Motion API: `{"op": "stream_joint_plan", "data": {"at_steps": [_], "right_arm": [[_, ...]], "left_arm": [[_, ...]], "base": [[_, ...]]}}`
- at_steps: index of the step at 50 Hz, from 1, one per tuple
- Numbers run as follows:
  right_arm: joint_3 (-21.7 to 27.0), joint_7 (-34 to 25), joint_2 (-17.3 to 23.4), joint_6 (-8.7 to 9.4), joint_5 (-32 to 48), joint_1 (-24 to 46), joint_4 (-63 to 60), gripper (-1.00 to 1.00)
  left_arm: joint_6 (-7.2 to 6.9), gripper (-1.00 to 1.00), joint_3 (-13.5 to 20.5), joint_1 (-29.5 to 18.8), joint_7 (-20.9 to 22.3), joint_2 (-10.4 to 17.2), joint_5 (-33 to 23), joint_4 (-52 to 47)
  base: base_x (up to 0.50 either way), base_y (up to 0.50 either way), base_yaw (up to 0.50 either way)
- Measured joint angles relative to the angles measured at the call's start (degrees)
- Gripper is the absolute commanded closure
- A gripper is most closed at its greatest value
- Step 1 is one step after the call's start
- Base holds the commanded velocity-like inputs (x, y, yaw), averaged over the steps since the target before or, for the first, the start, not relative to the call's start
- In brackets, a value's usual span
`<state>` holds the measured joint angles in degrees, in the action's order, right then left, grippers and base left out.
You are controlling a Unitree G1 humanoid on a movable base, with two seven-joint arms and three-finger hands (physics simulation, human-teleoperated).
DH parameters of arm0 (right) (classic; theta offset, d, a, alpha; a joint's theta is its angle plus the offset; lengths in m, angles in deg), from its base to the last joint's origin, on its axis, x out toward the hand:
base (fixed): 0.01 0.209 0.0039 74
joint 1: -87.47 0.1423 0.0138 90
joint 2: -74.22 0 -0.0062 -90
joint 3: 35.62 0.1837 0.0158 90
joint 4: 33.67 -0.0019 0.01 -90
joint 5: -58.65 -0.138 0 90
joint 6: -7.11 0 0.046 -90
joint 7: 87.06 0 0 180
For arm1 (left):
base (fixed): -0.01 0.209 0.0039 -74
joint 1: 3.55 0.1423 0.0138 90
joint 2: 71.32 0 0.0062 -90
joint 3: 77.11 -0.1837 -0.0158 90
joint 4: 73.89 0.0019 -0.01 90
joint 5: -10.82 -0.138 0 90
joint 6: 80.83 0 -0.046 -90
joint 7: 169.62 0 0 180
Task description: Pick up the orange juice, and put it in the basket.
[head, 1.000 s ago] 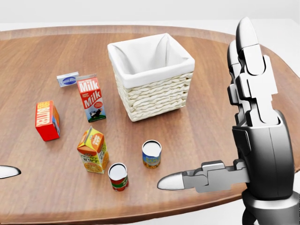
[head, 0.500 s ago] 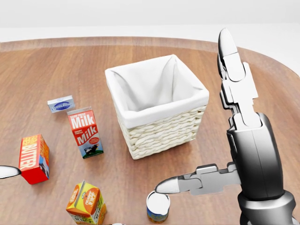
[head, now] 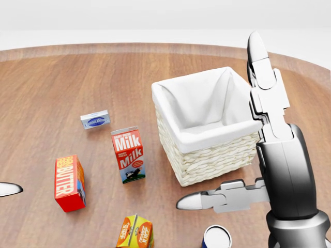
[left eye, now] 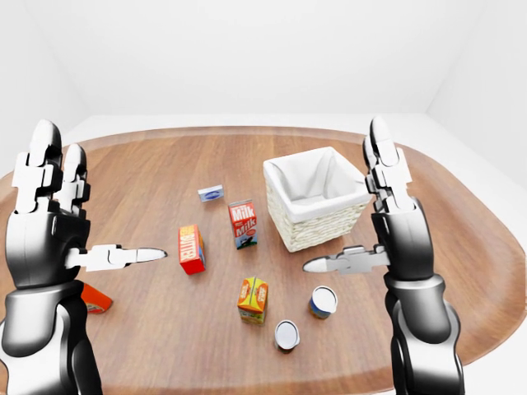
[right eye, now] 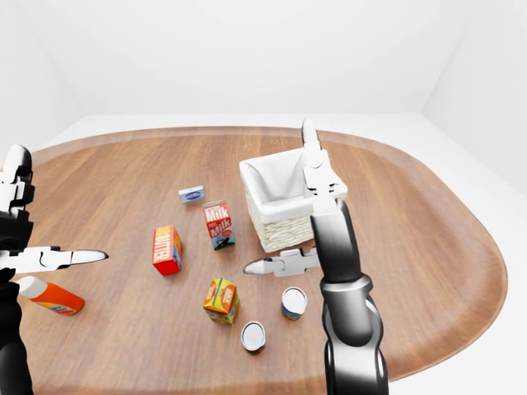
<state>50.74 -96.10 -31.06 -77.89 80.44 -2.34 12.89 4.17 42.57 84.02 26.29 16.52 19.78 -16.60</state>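
Observation:
The orange juice carton, orange and yellow, stands upright on the wooden table, low and centre in the left-eye view; it also shows at the bottom edge of the head view. The white-lined wicker basket stands up and to the right of it. My right hand is open and raised beside the basket, thumb pointing left, holding nothing. My left hand is open and raised at the left, well away from the carton.
A milk carton, a red butter box and a small blue-white box stand left of the basket. Two cans sit near the juice. An orange bottle lies at the left.
The head view has shifted: everything first slid down the picture, then right and slightly further down, so the camera moved. Both hands stay open and empty.

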Motion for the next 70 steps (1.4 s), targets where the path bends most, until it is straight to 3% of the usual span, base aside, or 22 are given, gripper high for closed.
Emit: {"op": "stream_joint_plan", "data": {"at_steps": [14, 25, 70], "right_arm": [[0.21, -0.05, 0.25, 0.0, 0.33, 0.35, 0.12, -1.0], [-0.8, -1.93, 0.64, 0.0, 5.16, 1.51, 0.21, -1.0], [-10.14, -17.19, -3.49, 0.0, 27.79, 6.21, 4.53, -1.0]], "left_arm": [[0.0, -1.0, 0.05, 0.11, 0.14, -0.05, 0.03, -0.11], [0.0, -1.0, 0.03, 0.1, 0.16, -0.07, 0.01, -0.11], [0.0, -1.0, 0.06, 0.06, 0.15, -0.11, -0.01, -0.69]], "base": [[0.0, 0.0, 0.0], [0.0, 0.0, 0.0], [0.0, 0.0, 0.0]]}}
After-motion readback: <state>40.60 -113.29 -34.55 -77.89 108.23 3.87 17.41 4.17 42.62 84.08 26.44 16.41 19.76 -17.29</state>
